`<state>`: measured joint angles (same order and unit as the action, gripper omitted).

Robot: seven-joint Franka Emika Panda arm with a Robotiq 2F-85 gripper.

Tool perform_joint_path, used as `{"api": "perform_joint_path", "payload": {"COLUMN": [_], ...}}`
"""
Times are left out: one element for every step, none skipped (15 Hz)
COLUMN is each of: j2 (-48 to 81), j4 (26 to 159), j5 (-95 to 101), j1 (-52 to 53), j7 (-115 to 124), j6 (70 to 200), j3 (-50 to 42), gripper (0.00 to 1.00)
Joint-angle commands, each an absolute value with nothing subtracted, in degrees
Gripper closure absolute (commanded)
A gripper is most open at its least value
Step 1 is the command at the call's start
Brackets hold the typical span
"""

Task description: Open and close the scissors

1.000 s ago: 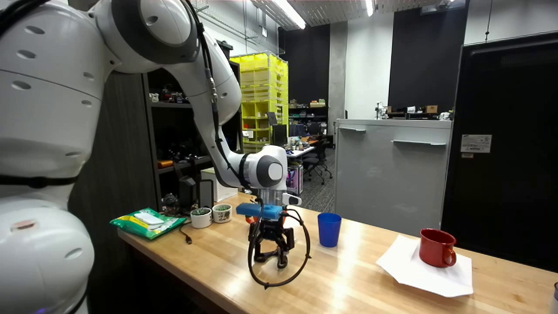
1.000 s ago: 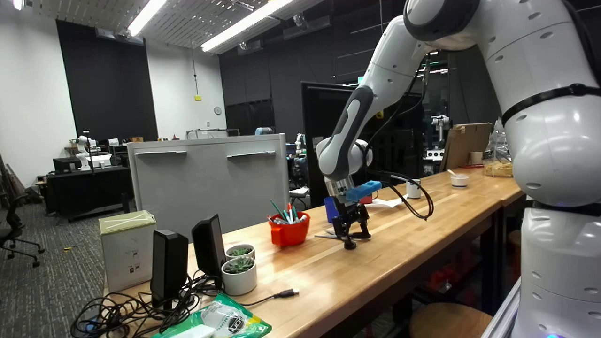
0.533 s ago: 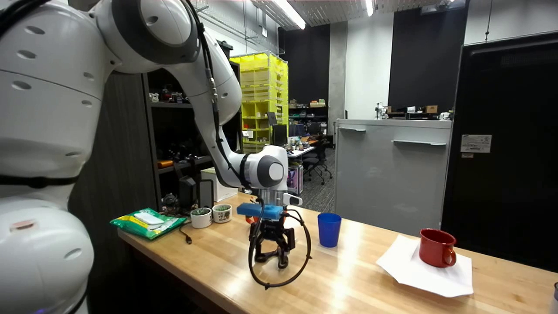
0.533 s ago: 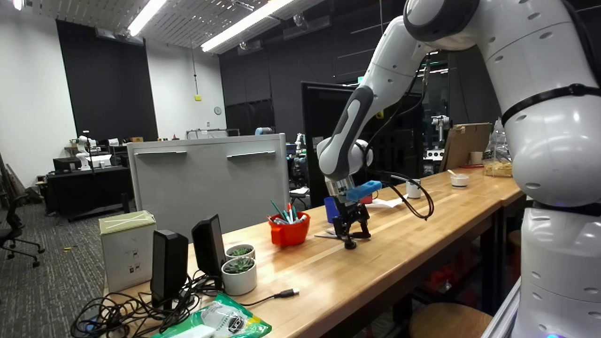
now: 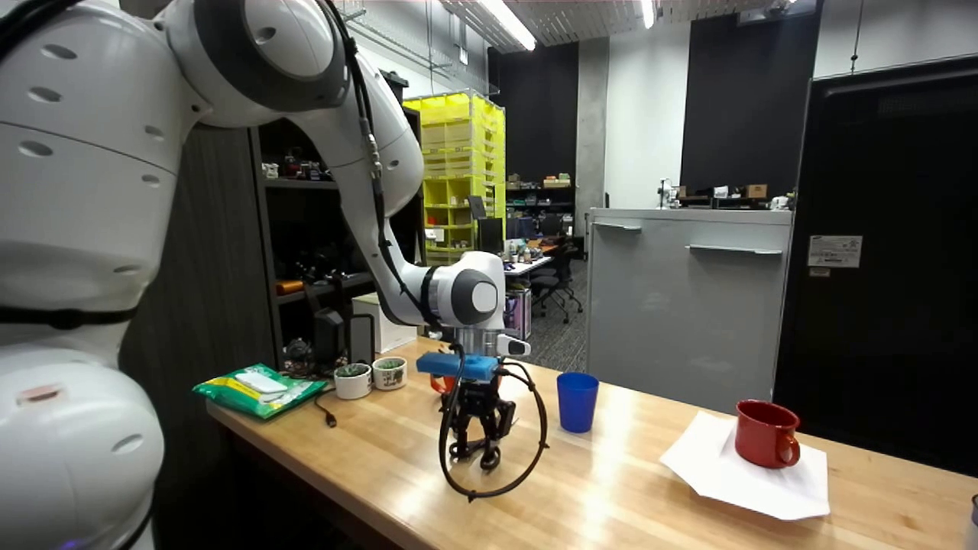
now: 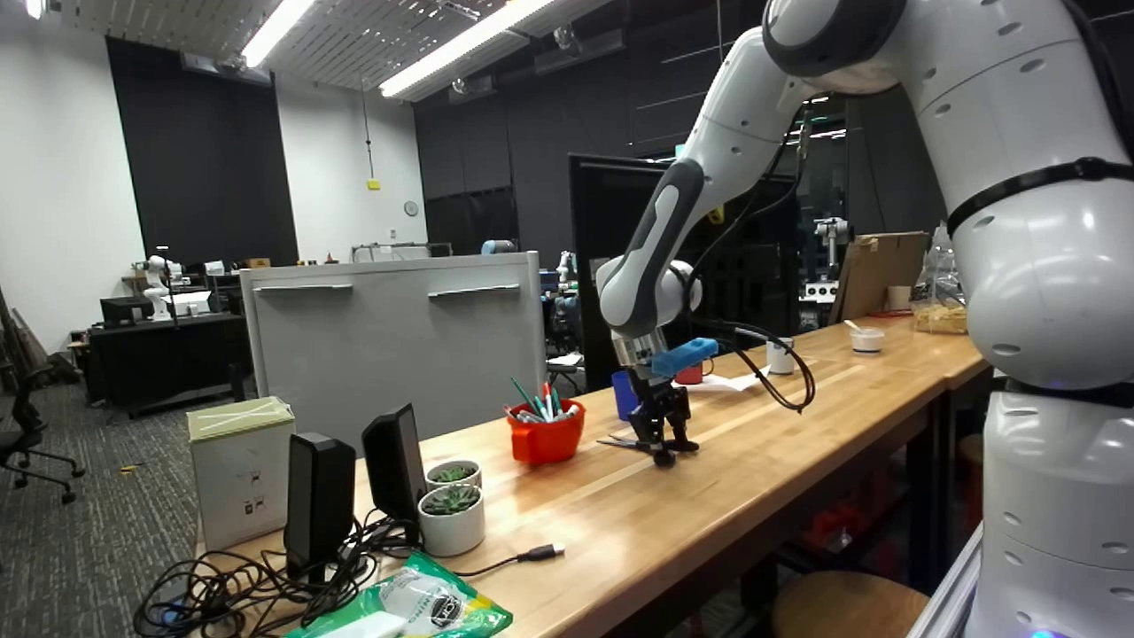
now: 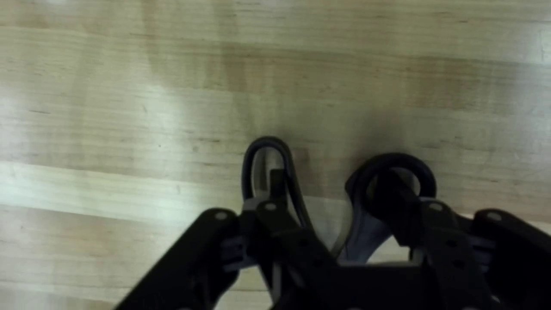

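1. Standing moderately wide, my gripper (image 7: 333, 189) has one side inside each loop of the scissors (image 7: 365, 234)!
2. They're on the table (image 5: 611, 481), left of the blue cup (image 5: 577, 403) in an exterior view.
3. Opened partway, I'd judge; closing looks left to do.

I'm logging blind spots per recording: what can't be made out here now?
Scissors: wrist view, pivot hidden by the hand.
Fingertips: wrist view, dark against dark; contact with the loops unclear.
Blue cup: in an exterior view, partly behind the hand.
White label: in an exterior view, print too small.
Item at right: in an exterior view, cut off by the picture's edge.
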<state>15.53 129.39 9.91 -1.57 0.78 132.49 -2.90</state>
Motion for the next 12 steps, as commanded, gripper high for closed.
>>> {"api": "perform_joint_path", "payload": {"j2": [15.23,15.29,15.22,15.19,15.17,15.12,15.14,15.09,15.09,15.03,15.03,14.95], "j4": [129.4,129.31,129.3,129.33,129.32,129.31,129.3,129.3,129.31,129.31,129.31,129.33], "j5": [9.77,9.78,9.76,9.73,9.75,9.75,9.74,9.75,9.73,9.72,9.67,9.67], "j1": [-1.67,-1.69,-1.69,-1.7,-1.71,-1.72,-1.73,-1.72,-1.72,-1.72,-1.73,-1.74], "j7": [-0.32,-0.41,-0.46,-0.49,-0.49,-0.48,-0.51,-0.5,-0.49,-0.46,-0.48,-0.48], "j6": [132.11,132.14,132.12,132.17,132.18,132.12,132.18,132.14,132.15,132.11,132.14,132.11], "j3": [-2.9,-2.91,-2.9,-2.89,-2.91,-2.91,-2.92,-2.92,-2.91,-2.92,-2.91,-2.93], "gripper": [0.75,0.83,0.89,0.98,0.95,0.94,0.94,0.94,0.94,0.5,0.49,0.44]}}
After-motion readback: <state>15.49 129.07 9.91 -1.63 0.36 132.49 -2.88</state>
